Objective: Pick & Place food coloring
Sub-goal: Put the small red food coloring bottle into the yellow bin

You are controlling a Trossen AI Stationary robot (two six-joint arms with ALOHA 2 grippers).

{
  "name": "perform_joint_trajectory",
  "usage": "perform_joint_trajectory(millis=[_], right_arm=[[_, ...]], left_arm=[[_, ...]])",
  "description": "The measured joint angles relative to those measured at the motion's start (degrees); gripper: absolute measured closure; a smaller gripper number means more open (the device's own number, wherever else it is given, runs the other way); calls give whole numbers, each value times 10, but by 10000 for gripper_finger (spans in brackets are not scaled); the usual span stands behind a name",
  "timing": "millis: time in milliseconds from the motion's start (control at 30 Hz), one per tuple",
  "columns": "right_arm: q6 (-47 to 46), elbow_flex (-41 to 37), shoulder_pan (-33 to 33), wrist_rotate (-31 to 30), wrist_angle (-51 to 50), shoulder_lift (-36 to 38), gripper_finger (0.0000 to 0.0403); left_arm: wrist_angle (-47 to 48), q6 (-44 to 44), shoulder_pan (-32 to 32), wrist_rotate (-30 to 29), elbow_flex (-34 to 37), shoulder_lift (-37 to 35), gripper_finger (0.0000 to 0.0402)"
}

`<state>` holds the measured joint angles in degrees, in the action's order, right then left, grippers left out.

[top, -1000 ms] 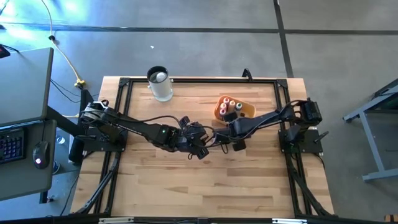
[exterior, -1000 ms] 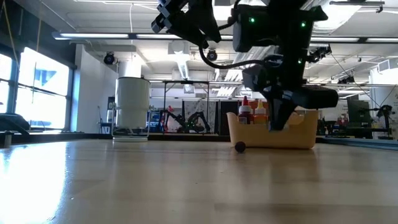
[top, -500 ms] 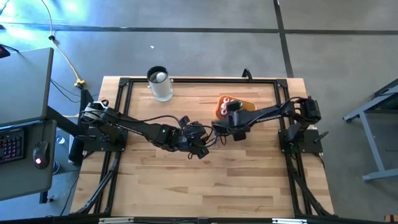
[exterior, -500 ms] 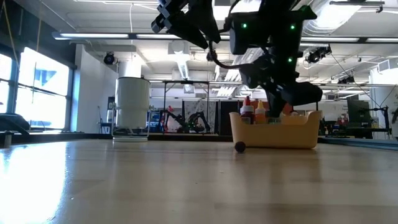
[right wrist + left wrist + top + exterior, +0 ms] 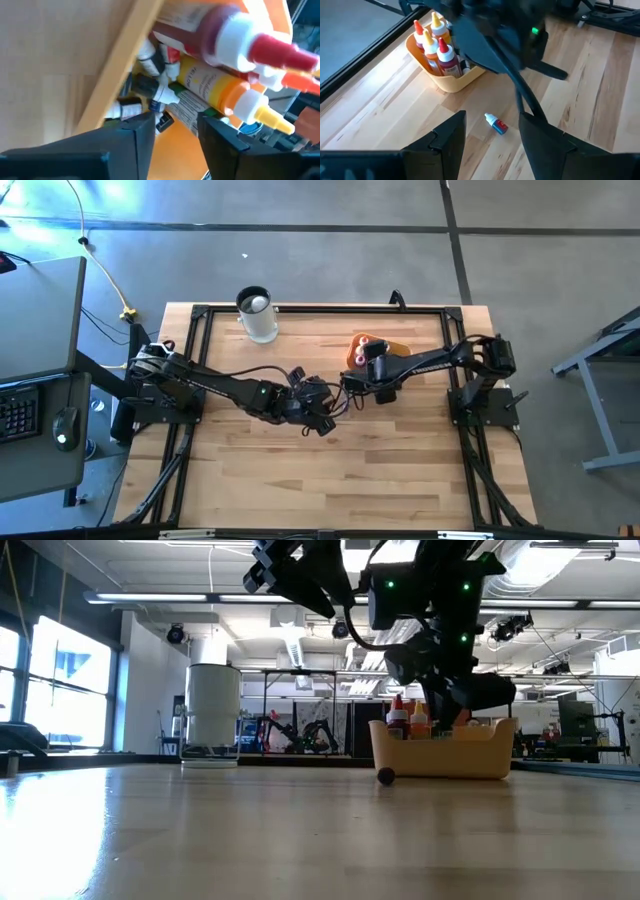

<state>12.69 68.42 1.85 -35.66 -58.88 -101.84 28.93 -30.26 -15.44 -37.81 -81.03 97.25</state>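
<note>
Orange-yellow tray (image 5: 392, 348) holding food coloring (image 5: 440, 47) near the far edge.
Right gripper (image 5: 172, 131) is hovering over it, fingers apart; left gripper (image 5: 492, 132), fingers apart, is waiting mid-table.

Two dark robot arms reach over one wooden surface (image 5: 330, 470), each ending in a single pincer: the left pincer (image 5: 322, 420) and the right pincer (image 5: 362, 385). One orange-yellow tray (image 5: 445, 80) holds the food coloring; the left wrist view shows four upright bottles (image 5: 440, 50) in it, two with red caps and two with yellow caps, with any more hidden behind the other arm. One small bottle (image 5: 496, 123) with a white cap lies alone on the surface just beside the tray. One tall white container (image 5: 257, 315) stands near the far edge.
</note>
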Motion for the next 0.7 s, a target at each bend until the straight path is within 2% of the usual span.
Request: perform_joint_trajectory(millis=[200, 433, 600, 700], right_arm=[[17, 0, -46, -1, 15, 0, 244], [44, 0, -119, -4, 69, 0, 246], [89, 0, -149, 96, 139, 0, 257], [124, 0, -154, 169, 204, 0, 262]], left_arm=[[0, 0, 0, 0, 0, 0, 218], [0, -9, 0, 18, 0, -1, 218], [43, -58, -5, 58, 0, -22, 218], [90, -104, -26, 10, -1, -34, 218]])
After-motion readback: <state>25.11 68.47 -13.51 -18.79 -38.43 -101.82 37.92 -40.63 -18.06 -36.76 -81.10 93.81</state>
